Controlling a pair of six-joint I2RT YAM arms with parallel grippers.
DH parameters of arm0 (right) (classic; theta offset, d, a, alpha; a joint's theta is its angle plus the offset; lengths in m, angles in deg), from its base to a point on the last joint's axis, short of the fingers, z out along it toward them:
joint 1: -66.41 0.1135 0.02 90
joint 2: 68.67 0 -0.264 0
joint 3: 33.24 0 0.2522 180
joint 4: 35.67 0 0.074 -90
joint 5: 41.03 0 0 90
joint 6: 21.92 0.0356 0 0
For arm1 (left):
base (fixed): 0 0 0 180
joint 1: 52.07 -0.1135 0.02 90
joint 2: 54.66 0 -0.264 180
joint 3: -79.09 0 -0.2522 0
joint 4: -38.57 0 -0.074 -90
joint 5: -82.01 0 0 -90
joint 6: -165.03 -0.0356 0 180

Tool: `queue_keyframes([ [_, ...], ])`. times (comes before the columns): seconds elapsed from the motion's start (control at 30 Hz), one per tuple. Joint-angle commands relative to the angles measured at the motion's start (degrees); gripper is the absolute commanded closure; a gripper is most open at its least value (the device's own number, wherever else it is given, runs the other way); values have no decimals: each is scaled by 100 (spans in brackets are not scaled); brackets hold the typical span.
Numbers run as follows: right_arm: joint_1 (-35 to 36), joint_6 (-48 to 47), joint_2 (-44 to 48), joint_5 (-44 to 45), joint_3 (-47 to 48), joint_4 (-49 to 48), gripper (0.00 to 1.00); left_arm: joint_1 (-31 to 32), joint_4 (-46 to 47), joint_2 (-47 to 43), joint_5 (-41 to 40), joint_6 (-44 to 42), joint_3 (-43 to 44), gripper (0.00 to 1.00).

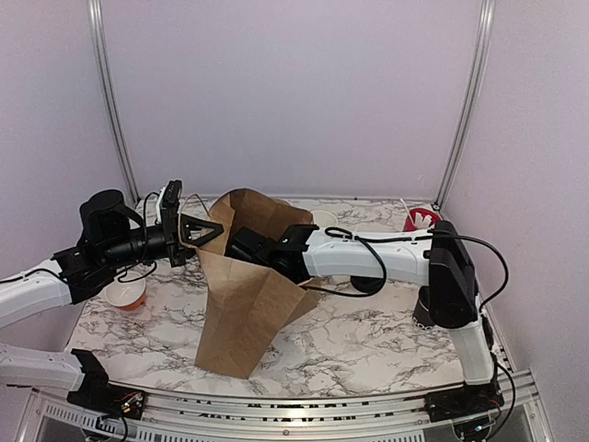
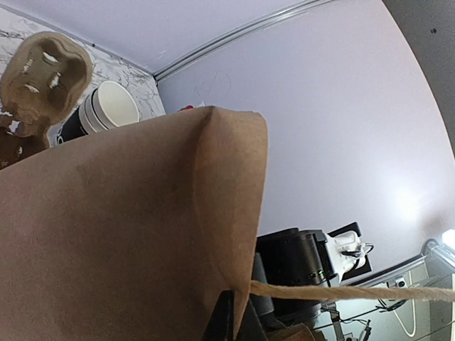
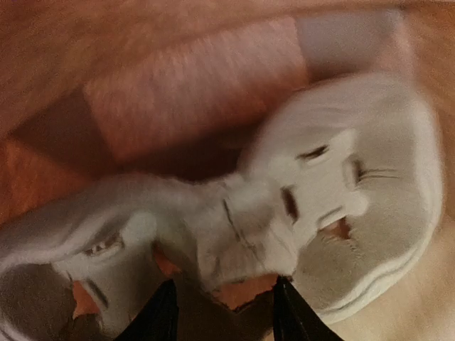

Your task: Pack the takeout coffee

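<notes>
Both grips could fail: left pincer (image 1: 196, 230) pinching the bag (image 1: 244, 313) rim may slip, right pincer's (image 3: 226, 288) pinched carrier (image 3: 341, 199) may snag.

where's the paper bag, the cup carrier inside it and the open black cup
paper bag (image 1: 241, 318): top view, front panel
cup carrier (image 3: 245, 224): right wrist view, middle ridge
black cup (image 2: 117, 105): left wrist view, white inside
</notes>
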Motion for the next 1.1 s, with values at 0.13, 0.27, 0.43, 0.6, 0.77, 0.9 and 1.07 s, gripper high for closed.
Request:
queue_keyframes([
  [0.13,9,-115,-1479,-588,1289,319,57,-768,-391,-459,542,-251,-372,100],
  [0.27,24,-168,-1392,-315,904,148,53,-856,-1381,-485,425,-881,-122,100],
  [0.43,23,-170,-1823,-656,1013,129,53,-873,-2255,-435,85,-1607,158,100],
  [0.6,81,-83,-1693,-596,1276,50,47,-952,-2677,-533,-107,-1914,343,100],
  [0.77,80,-96,-1268,-293,1767,268,35,-963,-2763,-429,-2,-2031,369,100],
  [0.9,68,-107,-943,25,2203,561,19,-969,-2941,-421,-1,-2192,512,100],
  [1.07,71,-65,-397,212,2193,657,0,-965,-3227,-350,-37,-2450,721,100],
])
